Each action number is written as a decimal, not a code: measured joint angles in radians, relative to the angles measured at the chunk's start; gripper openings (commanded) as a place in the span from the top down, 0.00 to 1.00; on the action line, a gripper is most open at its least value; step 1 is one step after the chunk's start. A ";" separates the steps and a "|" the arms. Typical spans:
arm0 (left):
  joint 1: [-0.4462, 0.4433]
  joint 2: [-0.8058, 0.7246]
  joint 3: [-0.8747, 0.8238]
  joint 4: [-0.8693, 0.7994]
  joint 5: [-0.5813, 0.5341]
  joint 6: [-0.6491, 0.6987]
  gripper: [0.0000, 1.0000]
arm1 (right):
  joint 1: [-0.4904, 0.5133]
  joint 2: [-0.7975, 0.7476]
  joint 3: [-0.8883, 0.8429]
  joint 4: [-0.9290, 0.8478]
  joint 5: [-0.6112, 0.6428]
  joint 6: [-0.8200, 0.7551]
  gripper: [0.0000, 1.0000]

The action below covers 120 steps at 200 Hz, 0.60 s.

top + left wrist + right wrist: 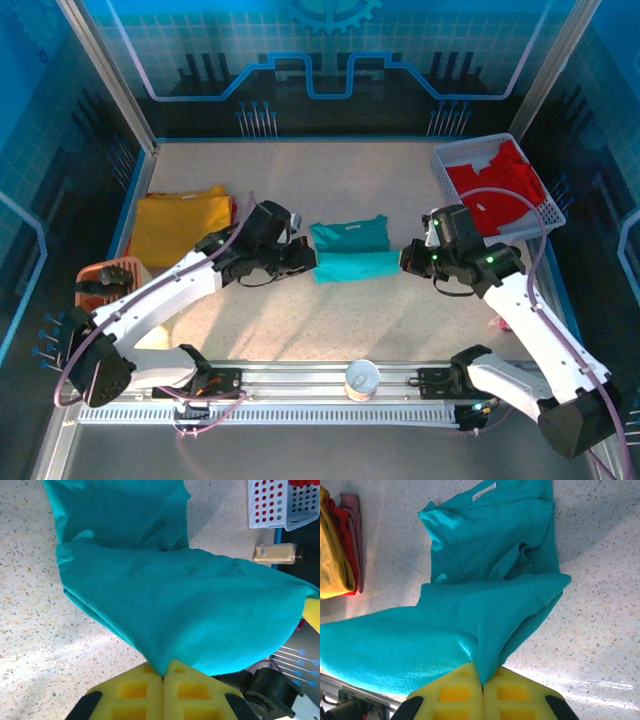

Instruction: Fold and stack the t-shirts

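Left gripper, arm stretched low toward mid-table, pinches one side of the teal t-shirt between closed pads; right gripper mirrors it, clamping the opposite side.

Teal-green t-shirt: partly folded at the centre of the tabletop, a white neck label on its far part; the near part is doubled into a band, pinched at its left end by the left claw and at its right end by the right claw. Mustard-yellow t-shirt: folded flat at the far left, a red cloth edge showing beside it. Red t-shirt: crumpled inside the white mesh basket at the far right.
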 measured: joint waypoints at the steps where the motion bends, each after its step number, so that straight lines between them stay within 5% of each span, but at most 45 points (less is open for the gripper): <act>1: 0.002 0.002 0.000 0.000 0.003 0.001 1.00 | -0.001 0.001 0.000 0.001 -0.001 0.000 1.00; 120: 0.039 0.078 0.076 0.014 0.047 0.036 1.00 | -0.063 0.079 0.023 0.068 -0.090 -0.018 1.00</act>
